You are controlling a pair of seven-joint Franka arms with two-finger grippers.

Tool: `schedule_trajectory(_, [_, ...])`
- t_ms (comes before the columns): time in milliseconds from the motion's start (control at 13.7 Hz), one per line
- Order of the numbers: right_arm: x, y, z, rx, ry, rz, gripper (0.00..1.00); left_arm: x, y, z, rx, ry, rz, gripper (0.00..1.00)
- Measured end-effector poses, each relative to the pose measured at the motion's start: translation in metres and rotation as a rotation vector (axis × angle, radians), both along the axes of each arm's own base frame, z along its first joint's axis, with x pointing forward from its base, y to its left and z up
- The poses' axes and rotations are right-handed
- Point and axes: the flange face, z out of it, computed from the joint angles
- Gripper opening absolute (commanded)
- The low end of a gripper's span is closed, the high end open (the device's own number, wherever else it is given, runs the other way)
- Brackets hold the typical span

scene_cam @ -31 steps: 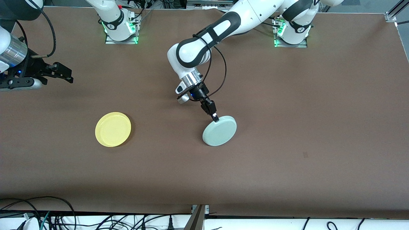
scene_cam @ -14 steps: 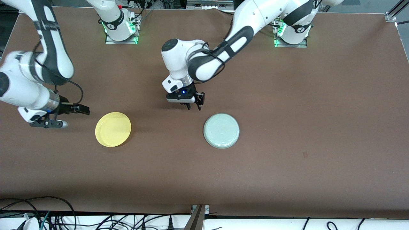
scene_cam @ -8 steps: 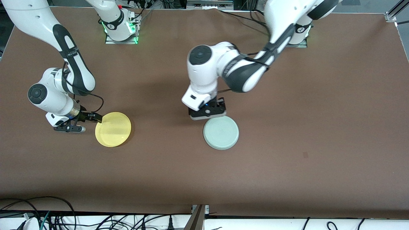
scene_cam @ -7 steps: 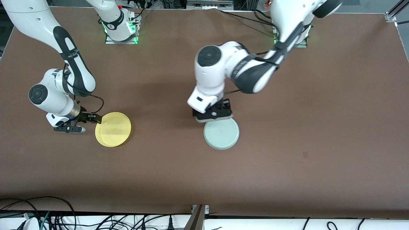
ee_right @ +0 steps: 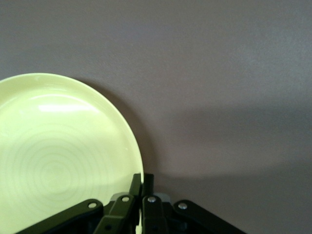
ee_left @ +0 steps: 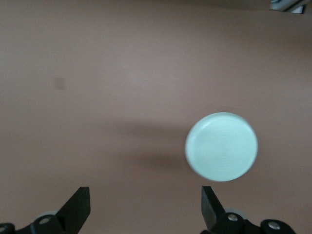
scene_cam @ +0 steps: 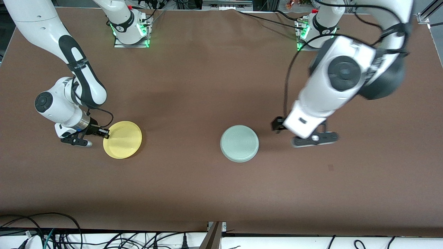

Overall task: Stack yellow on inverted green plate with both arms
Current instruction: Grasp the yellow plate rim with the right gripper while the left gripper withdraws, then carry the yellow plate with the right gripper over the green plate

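You had a bright yellow plate [scene_cam: 122, 139] with faint concentric rings and a pale mint-green plate [scene_cam: 239, 143], ringed too, on a plain brown worktop [scene_cam: 193, 86]. The arms were white with black bands; a small darker speck [scene_cam: 331, 167], perhaps a stain, marked the brown.

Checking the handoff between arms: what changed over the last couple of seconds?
The left pincer let go of the green plate, now flat and upside down, then swung away open toward the left arm's end of the table. The right pincer came in from the table's edge and shut on the rim of the yellow plate. The yellow plate has stayed in place on the table.
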Motion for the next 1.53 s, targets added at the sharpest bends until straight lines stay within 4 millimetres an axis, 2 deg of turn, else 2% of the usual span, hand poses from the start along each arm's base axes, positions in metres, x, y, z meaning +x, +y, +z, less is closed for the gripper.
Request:
schedule_trajectory(146, [0.002,0.006,0.005,0.008,-0.004,0.001,0.0,0.003,0.065,0.015,0.026,0.002,-0.05,1.0])
schedule_trajectory(292, [0.008,0.022,0.019,0.034,0.017,-0.01,0.0,-0.001,0.114,0.023,0.045,0.004,-0.084,1.0])
schedule_trajectory(438, [0.014,0.054,0.047,0.077,0.051,-0.052,0.0,-0.009,0.147,0.031,0.041,0.007,-0.077,1.0])
schedule_trajectory(584, [0.018,0.098,0.075,0.12,0.087,-0.111,0.0,-0.018,0.171,0.038,0.043,0.007,-0.091,1.0])
schedule_trajectory(803, [0.018,0.191,0.113,0.192,0.125,-0.212,0.0,-0.028,0.203,0.05,0.05,0.004,-0.121,1.0])
schedule_trajectory(949, [0.004,0.269,0.128,0.225,0.155,-0.294,0.0,-0.034,0.217,0.056,0.054,0.013,-0.112,1.0])
schedule_trajectory(1096, [-0.016,0.356,0.138,0.22,0.175,-0.389,0.0,-0.042,0.223,0.057,0.054,0.052,-0.103,1.0])
schedule_trajectory(1242, [-0.036,0.433,0.131,0.174,0.153,-0.445,0.0,-0.046,0.223,0.055,0.053,0.085,-0.102,1.0])
schedule_trajectory(1315, [-0.043,0.463,0.123,0.157,0.14,-0.47,0.0,-0.047,0.223,0.054,0.052,0.091,-0.101,1.0])
schedule_trajectory(1388, [-0.047,0.486,0.111,0.144,0.127,-0.489,0.0,-0.047,0.224,0.053,0.051,0.093,-0.1,1.0])
schedule_trajectory(1534, [-0.049,0.515,0.086,0.145,0.102,-0.511,0.0,-0.046,0.227,0.051,0.026,0.095,-0.09,1.0])
